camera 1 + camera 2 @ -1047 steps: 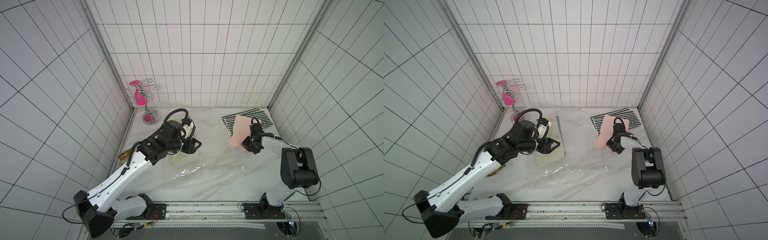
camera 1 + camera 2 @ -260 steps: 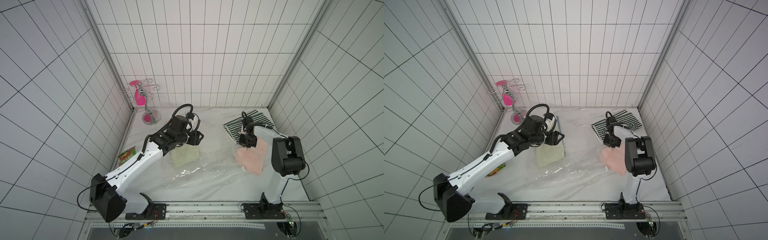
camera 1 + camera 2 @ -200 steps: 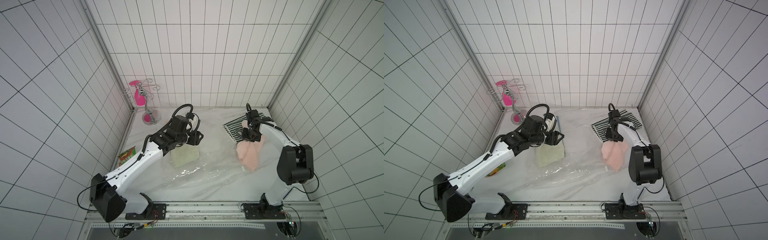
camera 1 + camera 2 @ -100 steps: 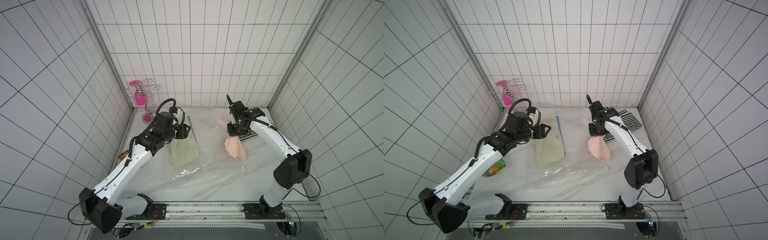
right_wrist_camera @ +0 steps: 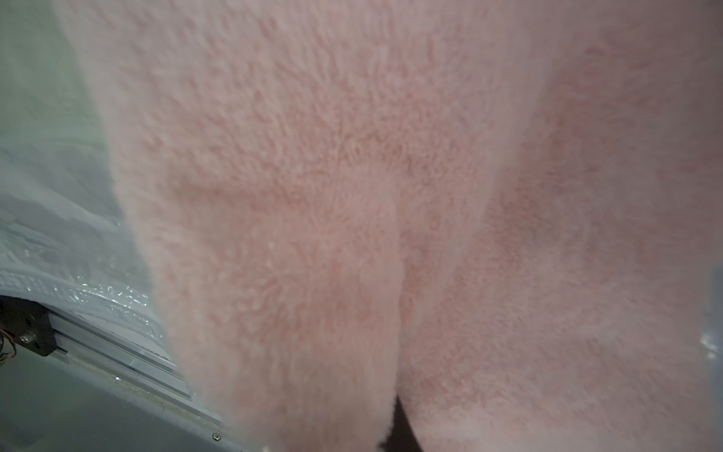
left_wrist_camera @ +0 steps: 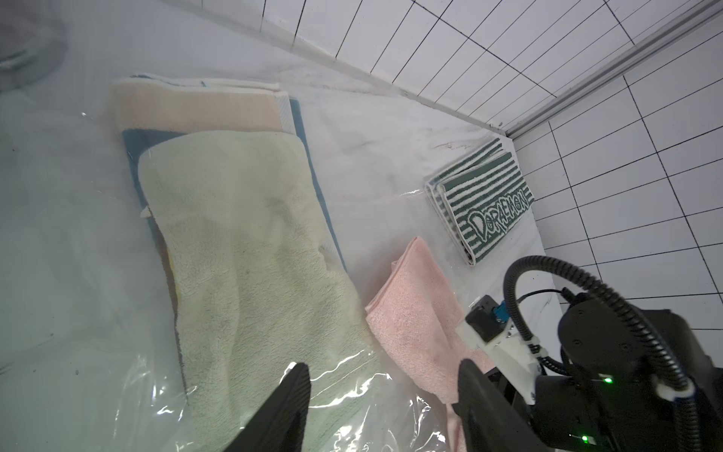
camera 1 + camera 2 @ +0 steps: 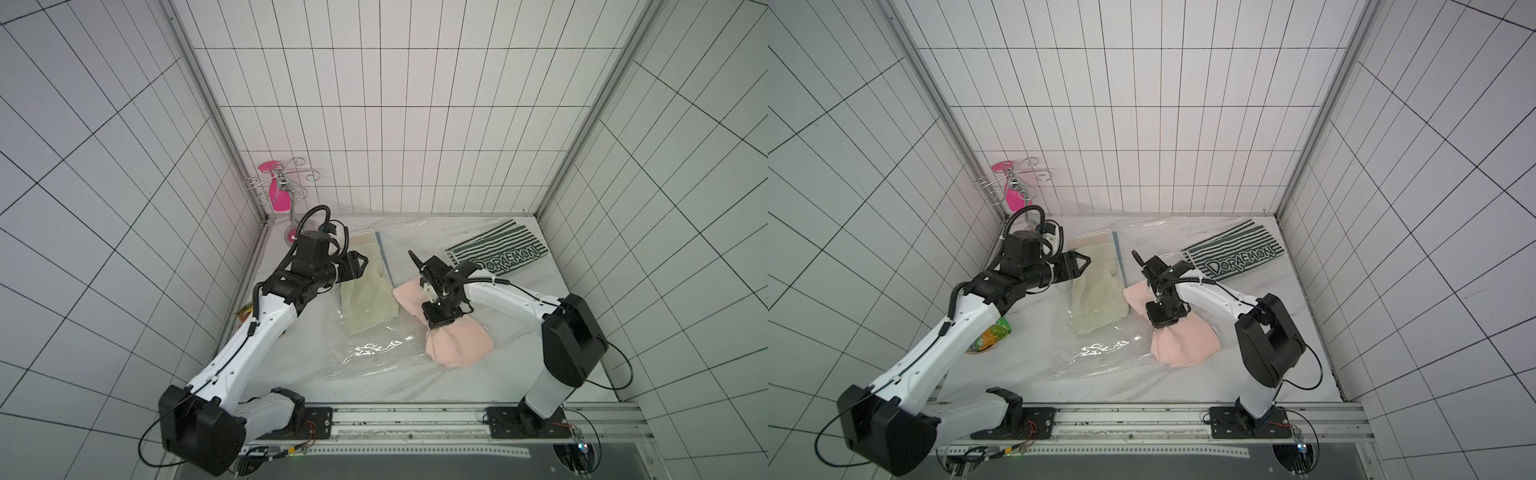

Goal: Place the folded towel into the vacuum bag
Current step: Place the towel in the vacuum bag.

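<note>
The folded towel (image 7: 461, 345) (image 7: 1183, 345) is pink and fluffy. It lies slumped on the vacuum bag (image 7: 374, 353) (image 7: 1096, 357), a clear crinkly sheet spread over the table. My right gripper (image 7: 438, 326) (image 7: 1163, 322) points down, shut on the towel's bunched middle. Pink pile fills the right wrist view (image 5: 352, 195) and hides the fingers. I cannot tell whether any of the towel is inside the bag. My left gripper (image 7: 359, 266) (image 6: 383, 368) hovers open over a pale green towel (image 7: 365, 299) (image 6: 250, 254) under the plastic, with nothing between its fingers.
A striped green Doraemon towel (image 7: 498, 259) (image 6: 485, 199) lies at the back right. A beige and blue towel (image 6: 195, 109) sits under the green one. A pink wire stand (image 7: 278, 195) is in the back left corner. A snack packet (image 7: 988, 336) lies by the left wall.
My right arm has carried the pink towel left and down toward the front; it hung in the air and now rests on the plastic. The left gripper drew slightly back left and stays open.
</note>
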You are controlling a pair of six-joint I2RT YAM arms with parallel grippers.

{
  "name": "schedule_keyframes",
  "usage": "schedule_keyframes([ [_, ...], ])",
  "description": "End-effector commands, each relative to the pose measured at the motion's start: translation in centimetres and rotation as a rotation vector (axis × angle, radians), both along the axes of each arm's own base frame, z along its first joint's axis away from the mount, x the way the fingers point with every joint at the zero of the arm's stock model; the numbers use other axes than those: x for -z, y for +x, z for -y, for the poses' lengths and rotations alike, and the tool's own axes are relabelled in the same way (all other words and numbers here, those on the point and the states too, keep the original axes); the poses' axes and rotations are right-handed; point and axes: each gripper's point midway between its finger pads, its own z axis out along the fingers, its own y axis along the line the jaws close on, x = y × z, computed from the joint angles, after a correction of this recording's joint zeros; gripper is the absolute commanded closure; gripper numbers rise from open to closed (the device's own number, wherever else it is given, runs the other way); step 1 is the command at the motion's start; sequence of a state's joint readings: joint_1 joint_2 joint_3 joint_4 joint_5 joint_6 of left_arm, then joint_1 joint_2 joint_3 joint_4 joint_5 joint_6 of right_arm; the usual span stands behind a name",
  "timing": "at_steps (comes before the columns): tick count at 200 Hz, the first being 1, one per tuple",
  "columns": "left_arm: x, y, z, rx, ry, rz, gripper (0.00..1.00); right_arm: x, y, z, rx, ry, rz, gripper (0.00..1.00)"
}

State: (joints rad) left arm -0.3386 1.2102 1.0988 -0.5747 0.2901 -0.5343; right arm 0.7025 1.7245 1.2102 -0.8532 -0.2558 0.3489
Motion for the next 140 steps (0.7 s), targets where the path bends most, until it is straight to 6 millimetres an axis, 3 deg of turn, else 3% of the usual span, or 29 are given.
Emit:
schedule_keyframes([
  [1,-0.1,-0.3,1.6,0.043,-0.083,-0.032,0.39,0.6,0.1,-3.1,0.045,0.155,-0.020,0.62],
  [24,0.8,-1.6,2.8,0.069,-0.072,-0.067,0.39,-1.0,-0.3,-3.4,0.045,0.217,-0.023,0.45],
  [50,2.1,-3.5,4.5,0.102,-0.088,-0.121,0.39,-3.9,-0.6,-2.6,0.073,0.322,-0.040,0.39],
  [77,3.5,-5.7,6.5,0.126,-0.135,-0.199,0.39,-5.9,1.2,1.4,0.201,0.348,0.019,0.37],
  [98,5.0,-7.3,9.4,0.165,-0.203,-0.233,0.37,-5.6,0.9,4.3,0.210,0.203,0.061,0.35],
  [118,7.1,-6.8,10.6,0.160,-0.226,-0.282,0.35,-5.3,0.1,4.6,0.187,0.104,0.151,0.31],
  [140,8.3,-4.7,9.0,0.095,-0.203,-0.296,0.36,-4.3,-1.2,4.6,0.203,0.001,0.253,0.26],
])
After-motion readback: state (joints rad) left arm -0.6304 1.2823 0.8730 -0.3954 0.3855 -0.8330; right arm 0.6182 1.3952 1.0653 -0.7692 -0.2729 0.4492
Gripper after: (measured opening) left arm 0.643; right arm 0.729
